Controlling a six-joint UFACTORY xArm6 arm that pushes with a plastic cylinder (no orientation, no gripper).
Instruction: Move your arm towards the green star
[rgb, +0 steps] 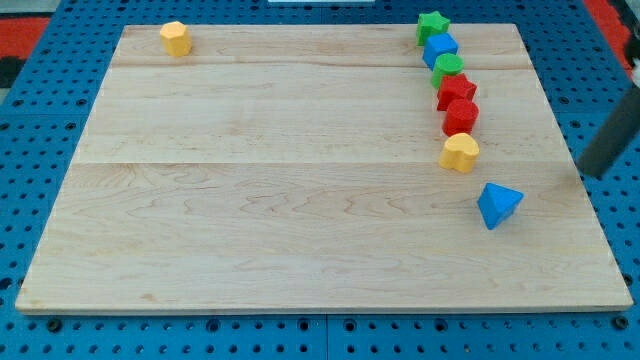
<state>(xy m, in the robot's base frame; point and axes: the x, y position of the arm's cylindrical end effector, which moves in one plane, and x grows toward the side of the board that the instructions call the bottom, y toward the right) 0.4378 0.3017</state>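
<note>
The green star (432, 25) lies at the top right of the wooden board (250, 200), at the head of a slanted row of blocks. Below it come a blue block (440, 47), a green round block (448, 68), a red block (455, 91), a second red block (461, 116) and a yellow heart-shaped block (460, 152). My rod comes in from the view's right edge; my tip (588, 172) rests near the board's right edge, well below and to the right of the green star and apart from every block.
A blue triangular block (498, 204) lies to the lower left of my tip. A yellow block (175, 38) sits at the board's top left. A blue pegboard surface (300, 338) surrounds the board.
</note>
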